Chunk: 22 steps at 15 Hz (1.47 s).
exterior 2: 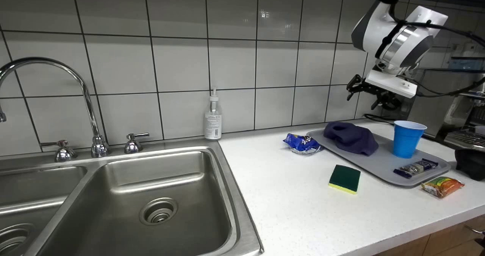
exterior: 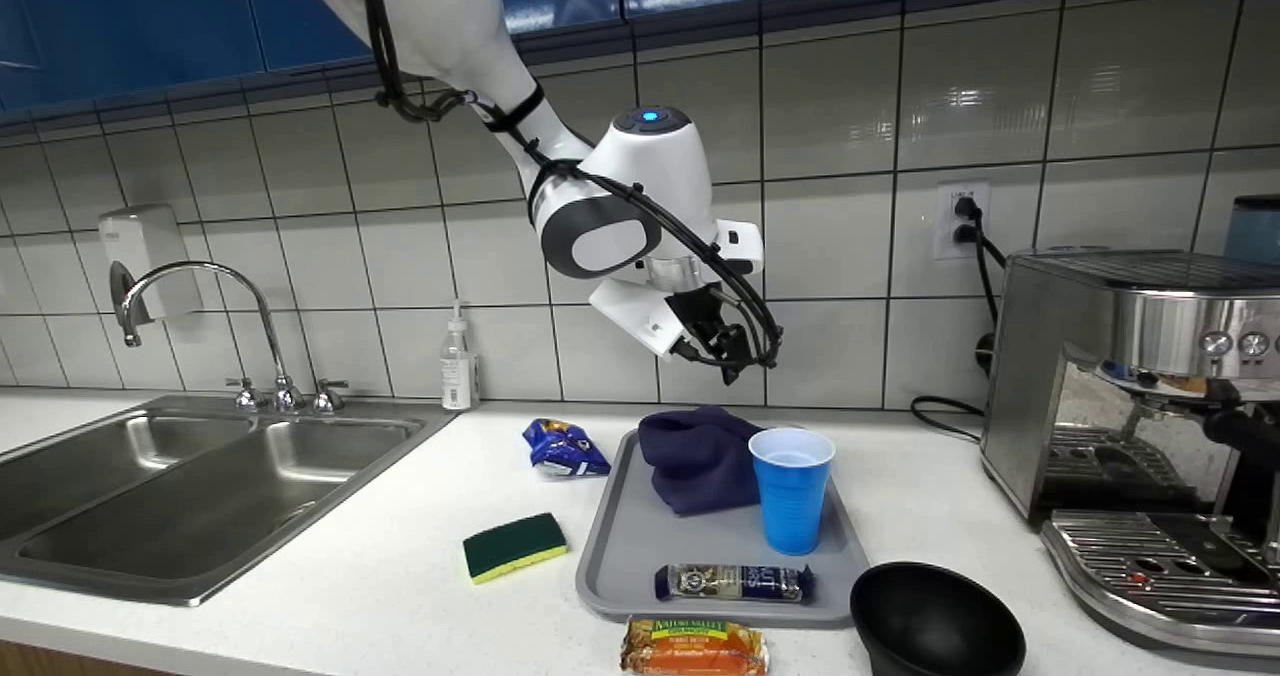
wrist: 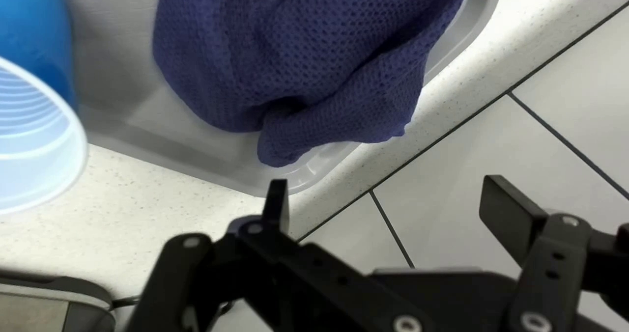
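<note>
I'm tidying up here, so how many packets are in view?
3: a dark bar packet on the tray, an orange packet on the counter beside it, and a blue packet on the counter near the purple cloth. Others might be hidden under the cloth.

The double sink (exterior 2: 233,195) lay to my left, the espresso machine (exterior: 1120,436) to my right. The tray (exterior: 640,536) between them held the cloth (exterior: 700,461) at the back, the plastic cup (exterior: 790,496) right of it, the nut bar (exterior: 735,583) in front. The Nature Valley bar (exterior: 693,648) lay before the tray, the bowl (exterior: 938,626) by its right front corner, the sponge (exterior: 515,544) and snack packet (exterior: 565,448) to its left.
</note>
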Each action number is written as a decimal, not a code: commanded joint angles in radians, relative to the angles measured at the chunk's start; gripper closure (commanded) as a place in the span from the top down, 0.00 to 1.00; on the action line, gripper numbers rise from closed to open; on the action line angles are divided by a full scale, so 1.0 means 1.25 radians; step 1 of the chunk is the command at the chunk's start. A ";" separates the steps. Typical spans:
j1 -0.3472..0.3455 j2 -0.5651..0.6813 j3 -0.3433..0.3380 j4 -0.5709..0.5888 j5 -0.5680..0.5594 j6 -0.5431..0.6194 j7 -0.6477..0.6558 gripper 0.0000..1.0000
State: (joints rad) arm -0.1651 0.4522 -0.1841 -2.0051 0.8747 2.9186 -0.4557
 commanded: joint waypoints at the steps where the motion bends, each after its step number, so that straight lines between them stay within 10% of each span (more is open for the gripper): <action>1: 0.000 -0.019 0.003 -0.009 -0.004 -0.016 -0.009 1.00; 22: 0.025 -0.127 0.065 -0.167 0.005 -0.013 -0.158 1.00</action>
State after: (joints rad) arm -0.1301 0.3484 -0.1220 -2.1677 0.8748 2.9186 -0.6033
